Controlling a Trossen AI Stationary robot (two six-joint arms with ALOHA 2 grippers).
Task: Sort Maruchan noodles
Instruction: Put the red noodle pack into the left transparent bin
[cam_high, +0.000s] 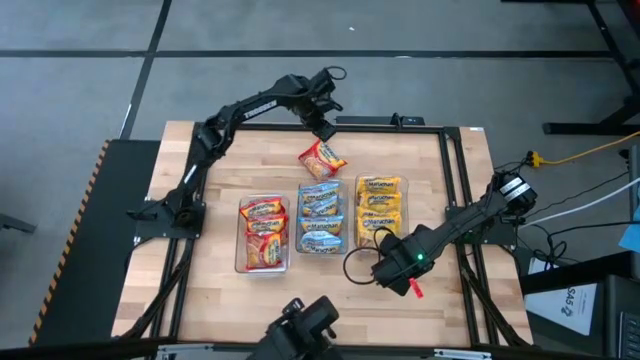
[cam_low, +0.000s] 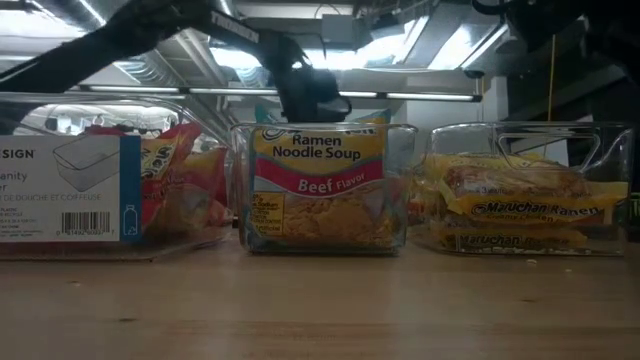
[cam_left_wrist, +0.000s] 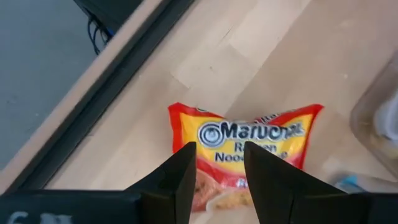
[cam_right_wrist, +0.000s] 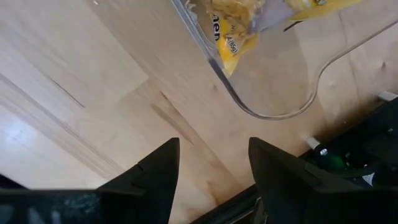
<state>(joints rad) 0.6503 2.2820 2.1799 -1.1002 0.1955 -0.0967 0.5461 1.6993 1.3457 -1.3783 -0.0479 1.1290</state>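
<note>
The left gripper (cam_high: 322, 128) hangs over the far middle of the table (cam_high: 200, 180), its two dark fingers (cam_left_wrist: 180, 177) parted with a clear gap between them and nothing clamped; through that gap the left wrist view shows the one loose red-and-yellow packet (cam_left_wrist: 249, 146) lying flat on the wood just below. From above, that same packet (cam_high: 322, 159) sits alone, just beyond the middle bin (cam_high: 320, 216) and apart from all three bins. The right gripper (cam_high: 392, 270) waits low at the near right, beside the near end of the yellow bin (cam_high: 380, 212), fingers spread over bare wood and holding nothing. Sorting looks nearly finished: red packets are stacked in the left bin (cam_high: 264, 232), blue ones in the middle, yellow ones in the right, and only this single stray remains outside (I judge it belongs with the reds, going by its colouring). The stray is a crinkly, glossy plastic square with a red border, a yellow panel and the brand name in dark, white-edged letters, lying skewed to the table's edges; noodles show through its lower part. The fingers do not touch it yet.
</note>
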